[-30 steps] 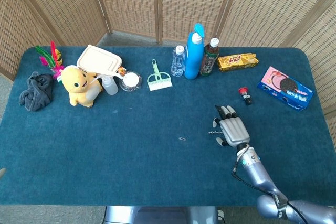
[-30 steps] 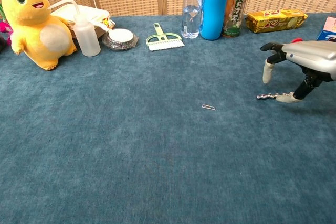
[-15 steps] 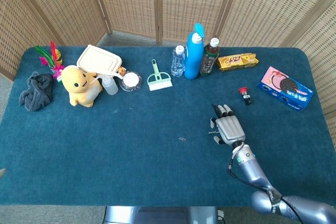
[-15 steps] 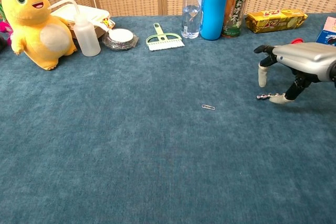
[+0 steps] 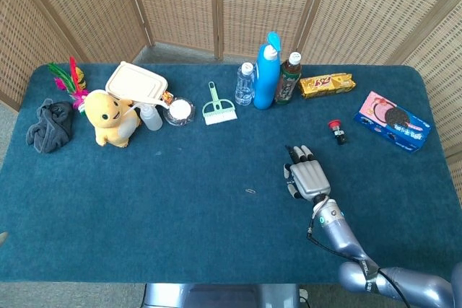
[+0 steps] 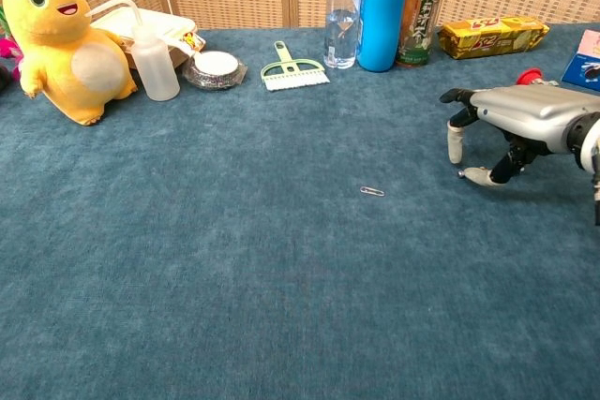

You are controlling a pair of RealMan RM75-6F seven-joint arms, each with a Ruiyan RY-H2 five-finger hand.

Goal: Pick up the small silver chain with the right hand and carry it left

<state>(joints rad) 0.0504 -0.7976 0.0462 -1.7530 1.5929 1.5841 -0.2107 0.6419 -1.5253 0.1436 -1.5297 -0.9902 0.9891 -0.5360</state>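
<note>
The small silver chain (image 6: 462,172) lies on the blue table cloth at the right; only its left end shows in the chest view. My right hand (image 6: 516,119) hovers palm down over it, with the thumb tip (image 6: 478,176) on the cloth against the chain and a finger (image 6: 456,142) pointing down just beyond it. Thumb and finger stand apart and nothing is lifted. In the head view the right hand (image 5: 307,177) covers the chain. Only a fingertip of my left hand is visible, at the left edge of the head view.
A paper clip (image 6: 372,191) lies left of the hand. Along the back stand a blue bottle (image 6: 382,7), a water bottle (image 6: 341,11), a tea bottle (image 6: 417,7), a green brush (image 6: 291,70), a yellow plush toy (image 6: 56,39) and a biscuit pack (image 6: 492,35). A red-capped item (image 5: 335,130) lies behind the hand.
My right hand has slid left over the chain, and the thumb now covers most of it. The chain has stayed on the cloth.
</note>
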